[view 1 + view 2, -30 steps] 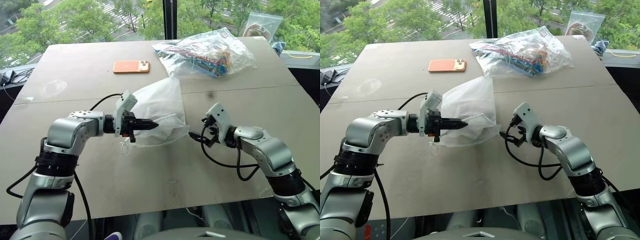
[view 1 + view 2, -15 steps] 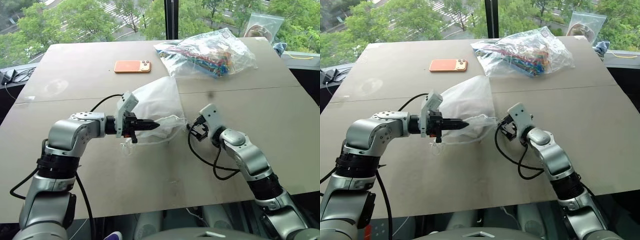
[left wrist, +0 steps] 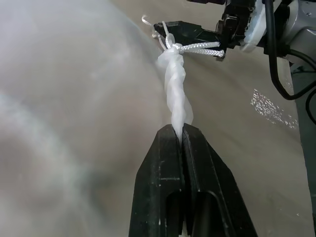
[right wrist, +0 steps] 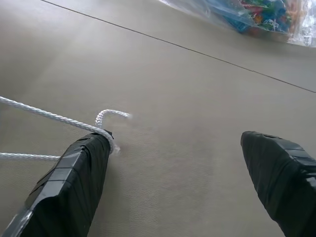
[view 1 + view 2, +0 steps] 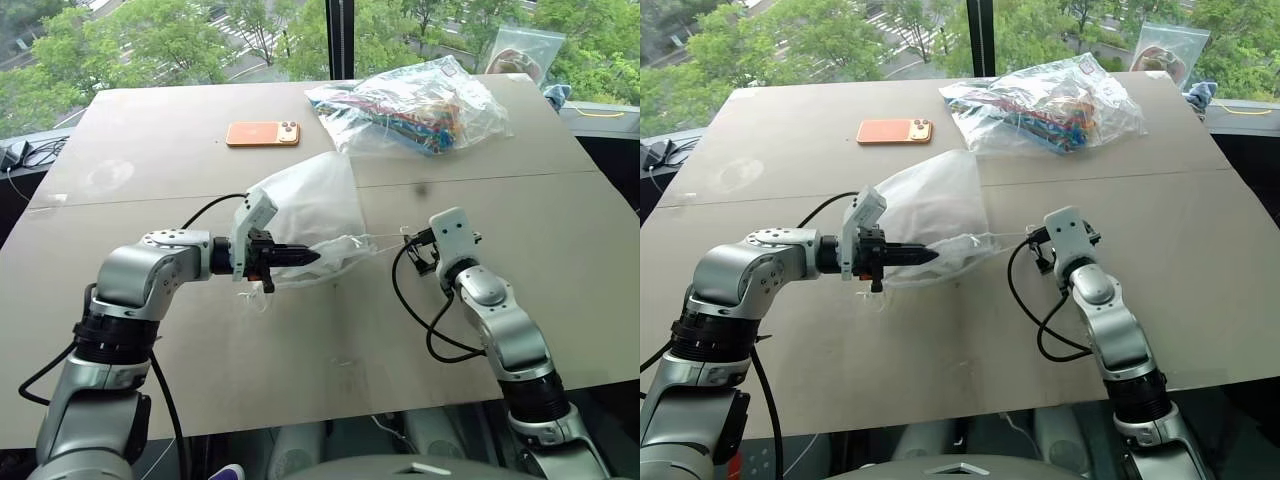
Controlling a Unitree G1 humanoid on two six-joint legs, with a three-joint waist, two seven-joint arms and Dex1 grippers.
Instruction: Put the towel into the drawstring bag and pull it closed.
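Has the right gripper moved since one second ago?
Yes. The right gripper has shifted to the right, away from the drawstring bag, drawing the cord out.

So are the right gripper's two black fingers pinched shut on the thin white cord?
No, the right gripper stands wide open, with the thin white cord merely looped over one of its fingers.
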